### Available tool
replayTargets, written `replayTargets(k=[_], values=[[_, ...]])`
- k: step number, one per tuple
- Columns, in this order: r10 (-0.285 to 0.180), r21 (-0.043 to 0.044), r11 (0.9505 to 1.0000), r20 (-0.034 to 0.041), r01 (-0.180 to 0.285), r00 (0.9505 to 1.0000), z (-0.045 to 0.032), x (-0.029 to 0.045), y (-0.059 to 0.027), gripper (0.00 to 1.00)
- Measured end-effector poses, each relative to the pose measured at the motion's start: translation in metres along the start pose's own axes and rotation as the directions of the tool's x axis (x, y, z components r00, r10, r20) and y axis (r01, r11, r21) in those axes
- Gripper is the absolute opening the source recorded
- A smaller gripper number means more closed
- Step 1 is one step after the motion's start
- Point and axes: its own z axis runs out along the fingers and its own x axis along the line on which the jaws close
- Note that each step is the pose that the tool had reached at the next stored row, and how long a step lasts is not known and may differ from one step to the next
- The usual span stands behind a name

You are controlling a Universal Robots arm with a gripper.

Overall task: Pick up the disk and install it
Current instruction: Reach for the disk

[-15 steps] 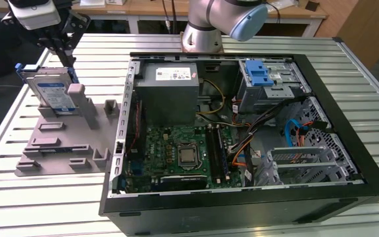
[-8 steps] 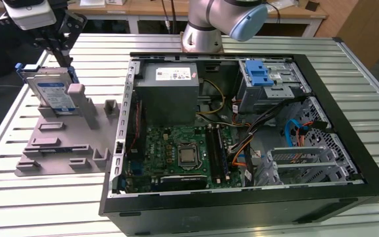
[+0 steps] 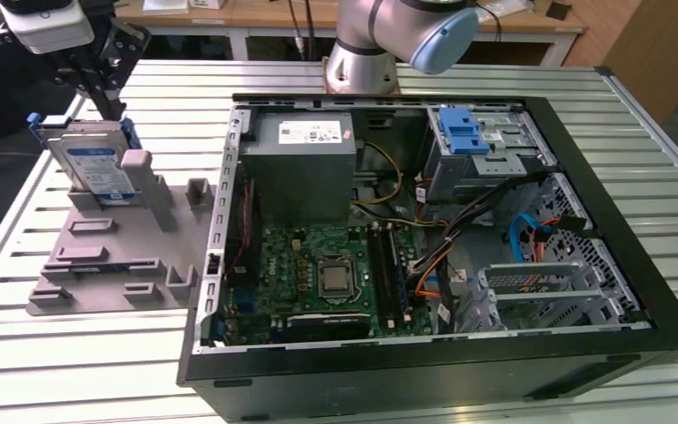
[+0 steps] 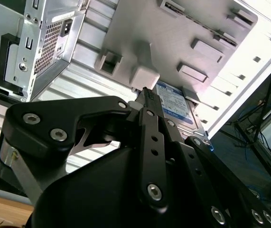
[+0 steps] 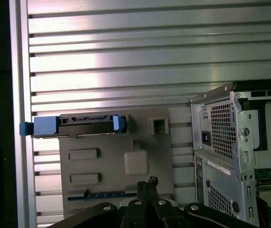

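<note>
The disk point(image 3: 94, 166) stands on edge in a grey fixture point(image 3: 116, 265), on the table at the exterior view's left. It is silver-grey with a white-and-blue label and sits in a blue carrier. In the first wrist view the disk point(image 5: 85, 126) appears edge-on, with blue carrier tabs at both ends. My gripper point(image 3: 112, 106) hangs just above the disk's upper edge, near the fixture's tall post. Its black fingertips point(image 5: 149, 182) lie together, shut, with nothing between them. The second wrist view has the gripper point(image 4: 147, 92) in front of the post and the disk's label point(image 4: 175, 102) just beyond.
An open black computer case point(image 3: 621, 177) lies beside the fixture, on the exterior view's right. Inside are a grey power supply point(image 3: 304, 168), a motherboard point(image 3: 321, 265) and a silver drive cage with a blue latch point(image 3: 471, 137). The arm's base point(image 3: 363, 66) stands behind the case on the slatted table point(image 3: 80, 371).
</note>
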Motion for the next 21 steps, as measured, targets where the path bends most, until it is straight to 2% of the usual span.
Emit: replayTargets(k=[21], values=[[0.0, 0.0003, 1.0, -0.003, 0.0, 1.0, 0.0004, 0.0139, -0.0011, 0.11]])
